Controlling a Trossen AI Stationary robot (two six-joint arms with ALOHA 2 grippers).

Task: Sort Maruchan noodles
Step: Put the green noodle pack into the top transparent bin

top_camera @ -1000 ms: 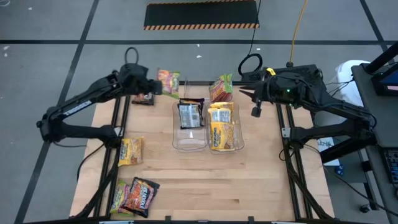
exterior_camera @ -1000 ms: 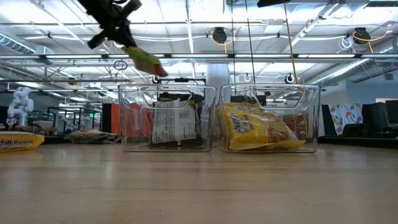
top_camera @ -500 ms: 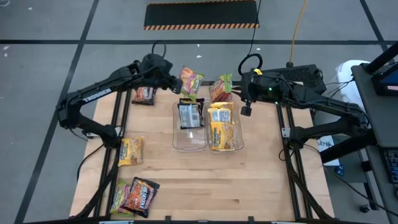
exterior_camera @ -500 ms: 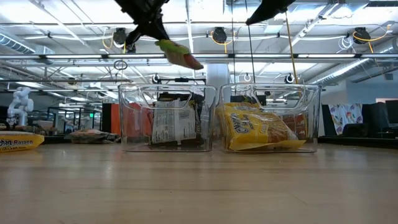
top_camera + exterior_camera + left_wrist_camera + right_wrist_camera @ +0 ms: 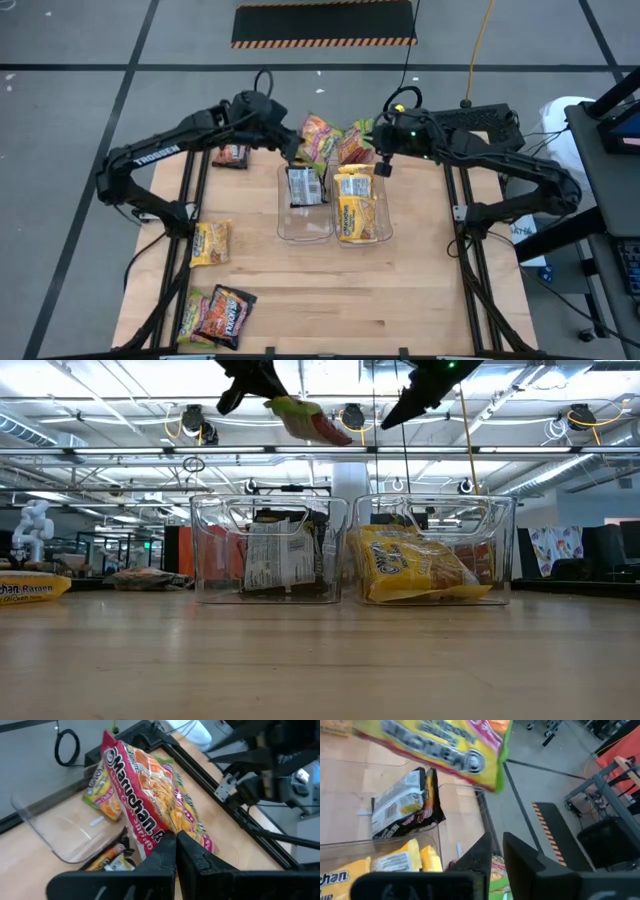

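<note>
A pink-green Maruchan packet [image 5: 145,790] hangs in the air over the far end of the two clear bins, with my left gripper [image 5: 292,150] shut on it. The same packet [image 5: 305,420] shows high above the bins in the low view. My right gripper [image 5: 495,847] stands close to its right, above the right bin's far end, fingers a narrow gap apart with nothing between them. A second pink-green packet [image 5: 356,145] lies at the far end of the right bin. The left bin [image 5: 305,228] holds a dark packet [image 5: 304,185]; the right bin [image 5: 385,225] holds yellow packets [image 5: 355,205]. My left gripper pinches the pink-green packet's near end [image 5: 165,827] between its two shut fingers. The fingers come slanting down from the table's left. The packet is lifted clear and sticks out beyond the fingertips, tilted, toward my right gripper.
On the table's left side lie a dark packet [image 5: 232,155] at the far edge, a yellow packet [image 5: 210,243] midway, and a few more packets [image 5: 218,315] at the near left corner. The wood in front of the bins is bare.
My left gripper has carried the pink-green packet toward the table's right and a little up, from beside the far left edge to over the bins' far end, rolling as it went. My right gripper has come down and toward the left, nearer that packet.
</note>
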